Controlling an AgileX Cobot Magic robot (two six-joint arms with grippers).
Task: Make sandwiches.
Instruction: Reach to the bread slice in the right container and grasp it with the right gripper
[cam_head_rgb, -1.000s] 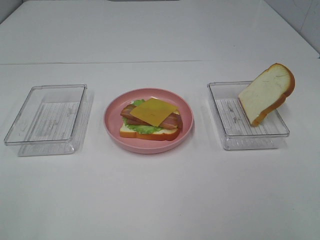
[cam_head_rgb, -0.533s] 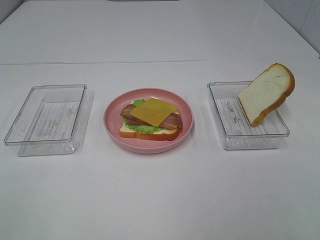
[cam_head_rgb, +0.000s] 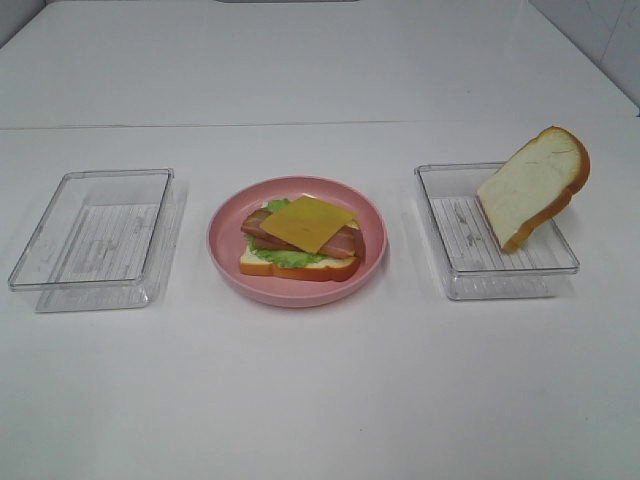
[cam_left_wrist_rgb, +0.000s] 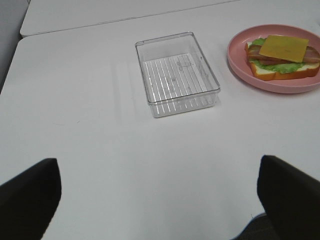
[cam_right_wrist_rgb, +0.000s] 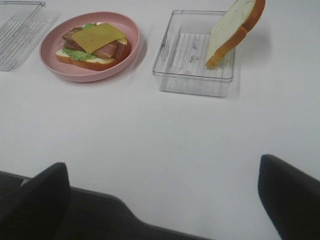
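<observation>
Nothing had moved since earlier: the open-faced sandwich (cam_head_rgb: 300, 240) awaited its top bread slice (cam_head_rgb: 533, 186); both grippers' jaws stood apart, empty.

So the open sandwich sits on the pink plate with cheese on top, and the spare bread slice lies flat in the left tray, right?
Not quite. The bread slice leans tilted against the rim of the right tray, as the exterior high view shows; the left tray holds nothing. The open sandwich does sit on the pink plate, cheese on top.
</observation>
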